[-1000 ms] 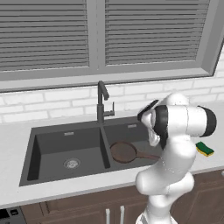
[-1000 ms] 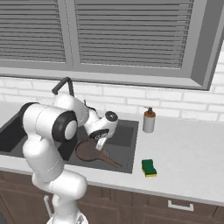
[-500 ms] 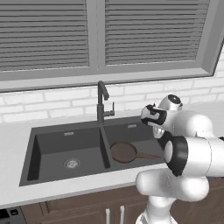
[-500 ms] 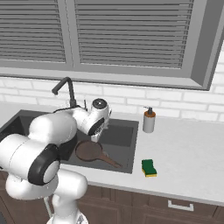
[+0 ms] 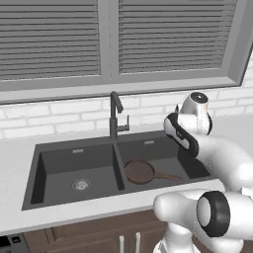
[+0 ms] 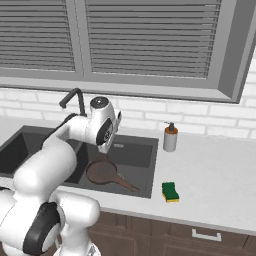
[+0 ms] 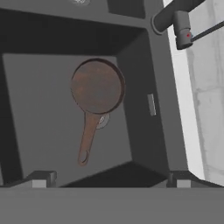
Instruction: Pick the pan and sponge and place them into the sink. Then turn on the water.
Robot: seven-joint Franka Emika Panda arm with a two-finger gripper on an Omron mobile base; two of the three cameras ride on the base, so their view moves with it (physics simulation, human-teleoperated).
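The dark-brown pan [image 5: 140, 171] [image 6: 101, 172] lies flat in the right basin of the dark grey sink [image 5: 38, 172] [image 6: 136, 154], handle pointing right toward the front. In the hand view the pan [image 7: 97, 86] lies straight below my gripper [image 7: 109, 178], well clear of it. Both fingertips [image 7: 41, 177] stand wide apart, so the gripper is open and holds nothing. The green and yellow sponge [image 6: 170, 192] rests on the counter right of the sink, near the front edge. The dark gooseneck faucet [image 5: 114, 116] [image 6: 74, 98] [image 7: 175, 18] stands behind the centre divider; no water runs.
A beige soap bottle [image 6: 170, 138] stands on the counter behind the sponge, beside the sink's right rim. The left basin has a round metal drain [image 5: 81, 184]. A white brick wall and a window with shut blinds rise behind the counter.
The arm has refolded, its elbow swinging down to the right, with the hand staying above the right basin. The jaws stay open. The pan has not moved.
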